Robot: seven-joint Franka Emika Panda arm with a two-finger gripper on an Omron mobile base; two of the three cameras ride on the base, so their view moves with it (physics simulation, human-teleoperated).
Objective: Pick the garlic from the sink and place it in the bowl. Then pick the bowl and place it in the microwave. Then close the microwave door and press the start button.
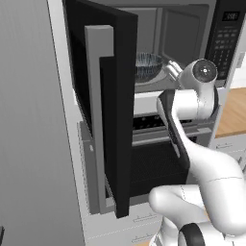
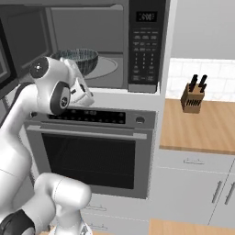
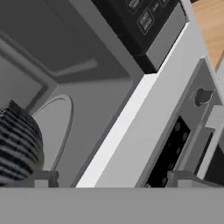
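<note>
Right base view gives you the clearest look: the bowl (image 2: 80,59) sits on the round turntable (image 2: 106,67) inside the microwave (image 2: 92,43), and you cannot see whether the garlic is in it. The microwave door (image 1: 103,110) stands swung wide open — its long grey handle (image 1: 96,115) faces you in the left base view. Your gripper (image 3: 111,178) hangs just outside the cavity, near its sill above the oven (image 2: 92,151) (fingers spread wide, pinching nothing), with the bowl's ribbed wall at the left finger (image 3: 41,178).
</note>
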